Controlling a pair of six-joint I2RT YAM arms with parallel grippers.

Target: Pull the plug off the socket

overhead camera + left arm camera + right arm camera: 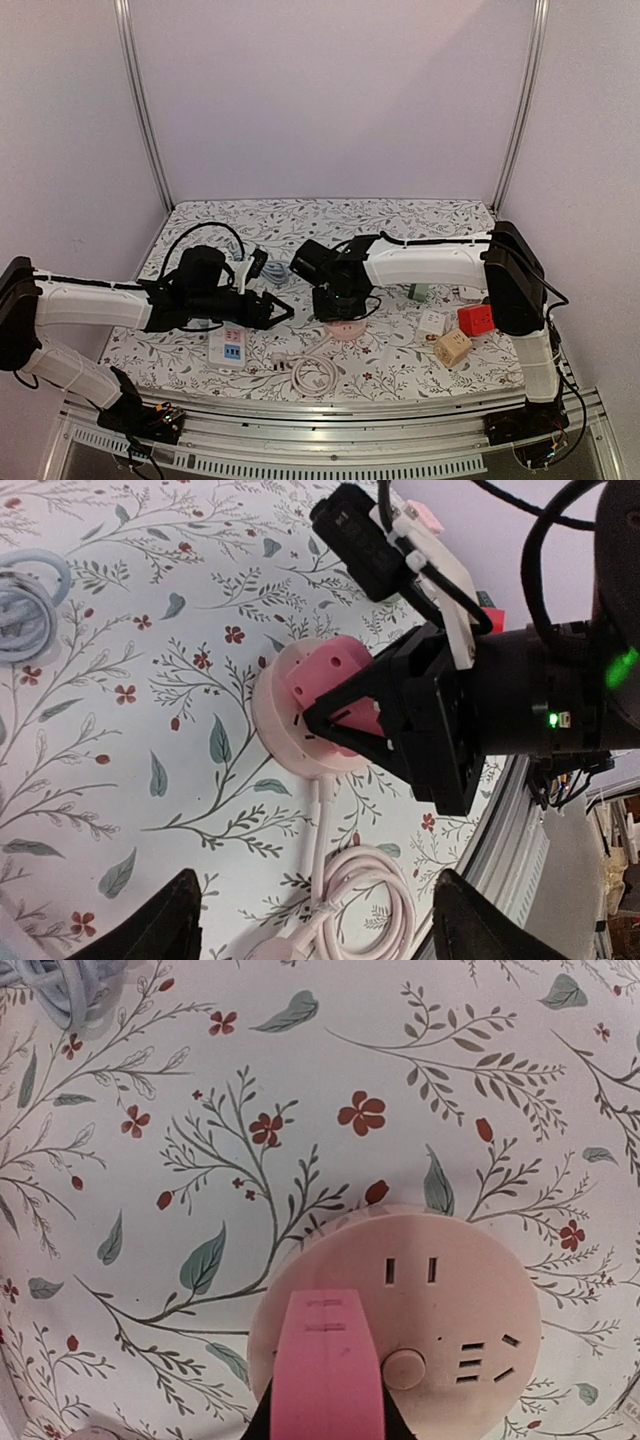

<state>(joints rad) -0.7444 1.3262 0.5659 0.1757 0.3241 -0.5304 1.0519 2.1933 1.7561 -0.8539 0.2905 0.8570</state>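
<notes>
Pink plug (pixel 326 1360) upright on round socket (pixel 455 1305), apparently clenched between right jaws.

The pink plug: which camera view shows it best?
Left wrist: the pink plug stands in the round socket, its side visible, gripped by the right tool. Right wrist shows only its top, cropped. Top external hides it under that tool.

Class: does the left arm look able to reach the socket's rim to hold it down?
Probably yes. The left tool is open, facing the socket, with only the cord lying between. The right tool grips the plug, but the near rim looks free.
</notes>
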